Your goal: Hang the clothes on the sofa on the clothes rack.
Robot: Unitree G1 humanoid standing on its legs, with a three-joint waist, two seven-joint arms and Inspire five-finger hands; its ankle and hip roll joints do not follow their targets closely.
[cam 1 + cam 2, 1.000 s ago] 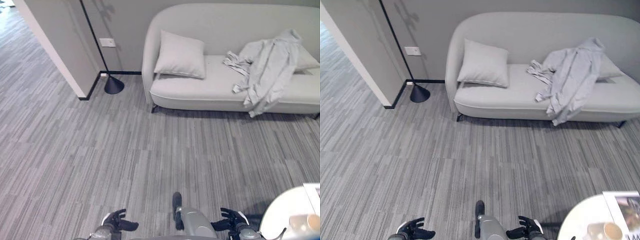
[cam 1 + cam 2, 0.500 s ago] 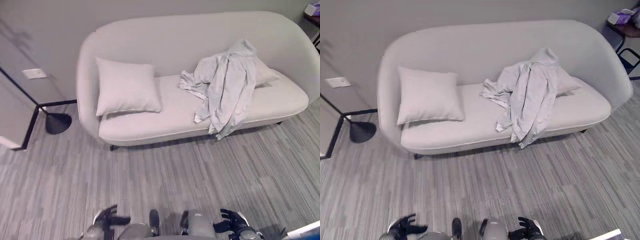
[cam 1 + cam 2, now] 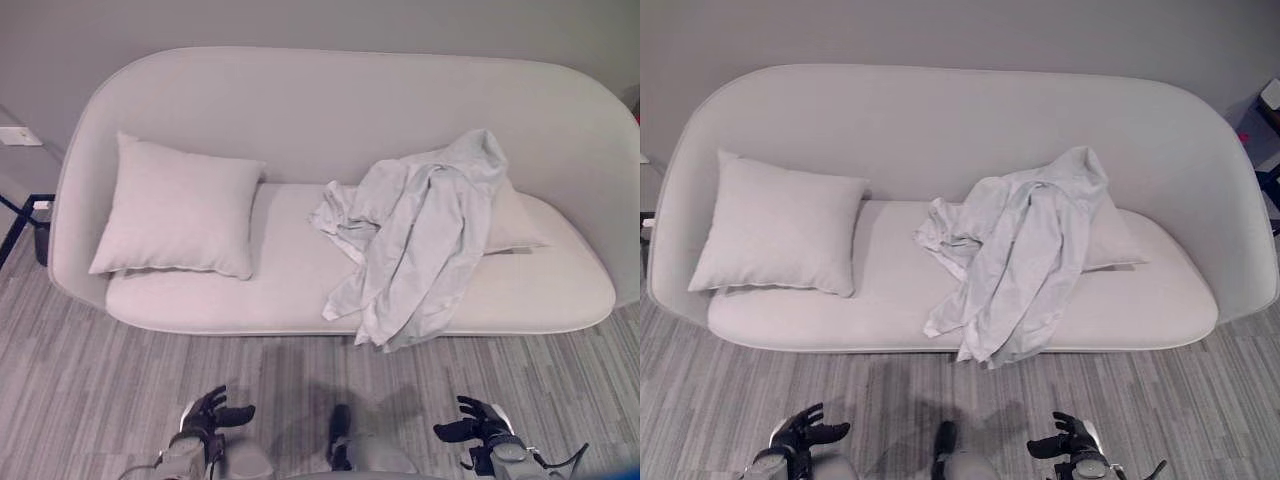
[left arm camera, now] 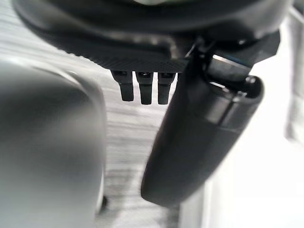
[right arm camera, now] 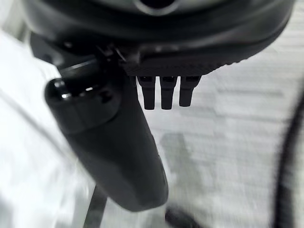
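Note:
A crumpled pale grey garment (image 3: 420,235) lies on the light sofa (image 3: 300,100), draped from the backrest over the seat's front edge, right of the middle. It partly covers a small cushion (image 3: 510,220). My left hand (image 3: 208,415) hangs low over the floor at the lower left, fingers relaxed and holding nothing. My right hand (image 3: 478,422) is at the lower right, also open and holding nothing. Both hands are well short of the sofa. In the wrist views the left thumb (image 4: 199,137) and right thumb (image 5: 111,142) stand out straight.
A square pale cushion (image 3: 178,208) leans on the sofa's left end. Grey striped carpet (image 3: 120,380) spreads in front. A grey wall rises behind the sofa, with a dark lamp base (image 3: 38,240) at the far left.
The camera has turned right and come closer, so the sofa now sits centred and larger. The floor lamp has slid almost out of the picture and the white table fully. Both hands stay low and open.

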